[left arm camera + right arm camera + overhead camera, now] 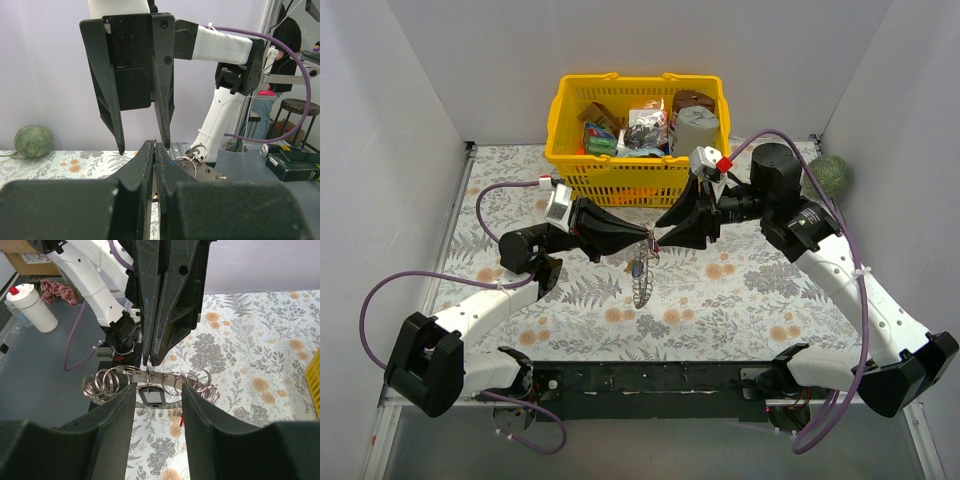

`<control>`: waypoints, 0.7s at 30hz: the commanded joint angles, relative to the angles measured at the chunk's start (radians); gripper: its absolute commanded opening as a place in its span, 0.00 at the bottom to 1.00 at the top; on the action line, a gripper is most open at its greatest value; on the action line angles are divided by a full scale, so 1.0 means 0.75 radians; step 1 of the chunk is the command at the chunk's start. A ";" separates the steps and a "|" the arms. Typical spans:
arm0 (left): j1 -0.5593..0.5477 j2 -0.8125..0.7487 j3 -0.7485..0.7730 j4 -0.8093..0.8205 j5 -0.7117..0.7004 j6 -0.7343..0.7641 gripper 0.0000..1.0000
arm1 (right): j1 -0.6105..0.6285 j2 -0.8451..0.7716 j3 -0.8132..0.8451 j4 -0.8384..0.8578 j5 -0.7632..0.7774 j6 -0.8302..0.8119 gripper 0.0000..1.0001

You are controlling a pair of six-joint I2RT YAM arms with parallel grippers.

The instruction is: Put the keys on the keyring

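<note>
The keyring (640, 280) is a silver metal band carrying several split rings, and it hangs in the air over the middle of the table. My left gripper (645, 238) is shut on one small ring at its top, as the right wrist view (149, 360) also shows. A key with a black head (153, 396) hangs from that ring. My right gripper (159, 405) is open, with its fingers on either side of the small ring at the top. In the left wrist view my shut left gripper (155, 146) faces the open right gripper (144, 148). I cannot make out a blue key.
A yellow basket (638, 140) full of packets stands at the back centre, just behind the grippers. A green ball (832, 175) lies at the back right by the wall. White walls close in the left, right and back sides of the floral tablecloth (760, 300).
</note>
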 commanded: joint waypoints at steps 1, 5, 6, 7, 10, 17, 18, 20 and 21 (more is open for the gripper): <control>0.001 -0.026 0.045 0.087 -0.016 0.003 0.00 | 0.016 0.012 -0.011 0.069 -0.021 0.021 0.49; 0.003 -0.030 0.049 0.079 -0.012 0.009 0.00 | 0.026 0.024 -0.015 0.081 -0.021 0.027 0.46; 0.003 -0.028 0.051 0.073 -0.012 0.009 0.00 | 0.028 0.029 -0.015 0.081 -0.019 0.028 0.44; 0.003 -0.030 0.051 0.071 -0.010 0.011 0.00 | 0.026 0.033 -0.015 0.081 -0.019 0.030 0.43; 0.003 -0.032 0.051 0.063 -0.007 0.015 0.00 | 0.032 0.043 -0.015 0.079 -0.023 0.030 0.34; 0.001 -0.034 0.051 0.061 -0.014 0.025 0.00 | 0.032 0.045 -0.027 0.058 -0.011 0.023 0.04; 0.003 -0.034 0.053 0.061 -0.014 0.025 0.00 | 0.032 0.045 -0.029 0.052 -0.009 0.013 0.03; 0.003 -0.036 0.055 0.063 -0.016 0.025 0.00 | 0.035 0.043 -0.031 0.038 -0.003 0.005 0.01; 0.001 -0.036 0.057 0.065 -0.016 0.025 0.00 | 0.033 0.045 -0.031 0.030 -0.001 -0.005 0.01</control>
